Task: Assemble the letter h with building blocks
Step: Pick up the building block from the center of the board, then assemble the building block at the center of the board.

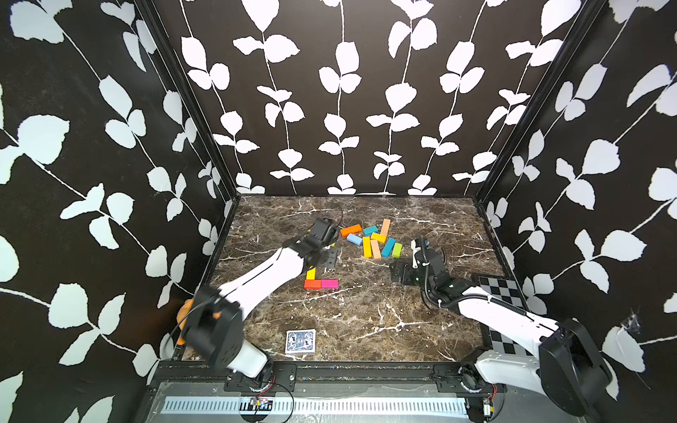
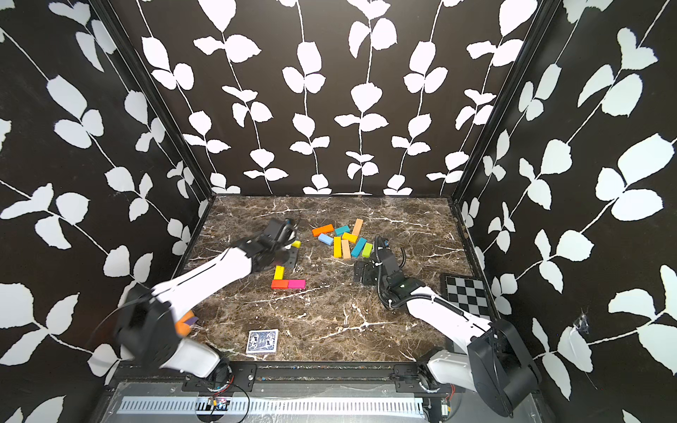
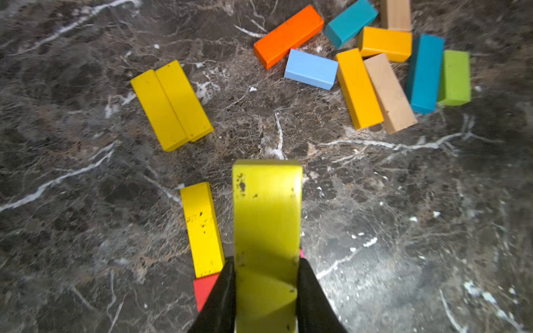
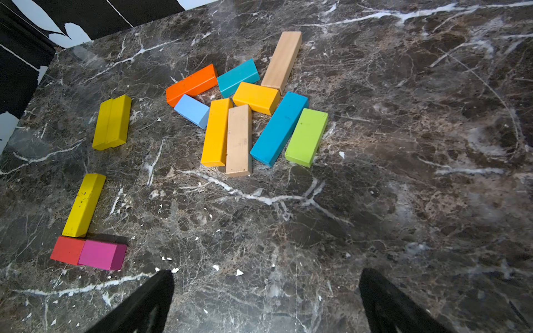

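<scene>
We are working on a dark marble tabletop (image 1: 366, 318) boxed in by black leaf-print wallpaper (image 1: 329, 91). Our left gripper (image 3: 265, 263) is clamping a yellow bar (image 3: 266, 207) just beside the unfinished letter h (image 3: 202, 227). Our right gripper (image 4: 267, 273) is gaping wide, with loose building blocks (image 4: 239, 138) lying ahead of its jaws.

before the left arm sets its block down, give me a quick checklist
1. Held yellow block clamped between the left gripper fingers: ok.
2. Yellow bar meets the red block: ok.
3. Red block and pink block touching, in line: ok.
4. Right gripper open, empty, away from the build: ok.
5. Held block lined up with its spot: cannot tell.
</scene>
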You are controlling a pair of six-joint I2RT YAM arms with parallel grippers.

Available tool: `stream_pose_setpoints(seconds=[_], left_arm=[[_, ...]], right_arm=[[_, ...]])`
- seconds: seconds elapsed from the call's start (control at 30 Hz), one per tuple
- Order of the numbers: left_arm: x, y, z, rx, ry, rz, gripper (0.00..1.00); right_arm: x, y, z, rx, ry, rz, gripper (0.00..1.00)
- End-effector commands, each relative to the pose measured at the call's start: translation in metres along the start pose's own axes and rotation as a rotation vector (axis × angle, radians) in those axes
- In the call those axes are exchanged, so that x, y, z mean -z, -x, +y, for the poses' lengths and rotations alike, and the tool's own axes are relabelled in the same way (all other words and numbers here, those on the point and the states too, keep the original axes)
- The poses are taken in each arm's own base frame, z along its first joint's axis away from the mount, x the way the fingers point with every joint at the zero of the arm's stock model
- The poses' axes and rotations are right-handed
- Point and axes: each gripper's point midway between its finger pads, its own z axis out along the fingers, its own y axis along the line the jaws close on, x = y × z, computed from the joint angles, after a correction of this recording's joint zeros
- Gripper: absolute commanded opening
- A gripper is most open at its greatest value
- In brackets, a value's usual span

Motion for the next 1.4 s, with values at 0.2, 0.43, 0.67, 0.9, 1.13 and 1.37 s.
stream_pose_setpoints(seconds=[0.2, 0.43, 0.67, 0.9, 1.13, 1.37], left_arm=[[0.042, -0.115, 0.03, 0.117, 0.038, 0.215, 0.19], [0.021, -0.16, 0.031, 0.13, 0.046, 0.348, 0.16], [0.004, -0.17, 0.035, 0.132, 0.079, 0.367, 0.16], [-0.004, -0.165, 0.043, 0.136, 0.139, 0.341, 0.16], [-0.015, -0.164, 0.039, 0.131, 0.139, 0.361, 0.15], [-0.021, -0.163, 0.039, 0.133, 0.147, 0.361, 0.15]], right_arm=[[-0.008, -0.002, 0.001, -0.028, 0.013, 0.004, 0.99], [-0.007, -0.002, -0.001, -0.027, 0.004, 0.002, 0.99], [-0.006, -0.001, -0.004, -0.03, -0.006, -0.004, 0.99], [-0.004, 0.001, -0.005, -0.037, -0.004, -0.009, 0.99], [-0.003, 0.002, -0.007, -0.048, -0.003, -0.009, 0.99], [-0.002, 0.003, -0.008, -0.057, 0.0, -0.012, 0.99]])
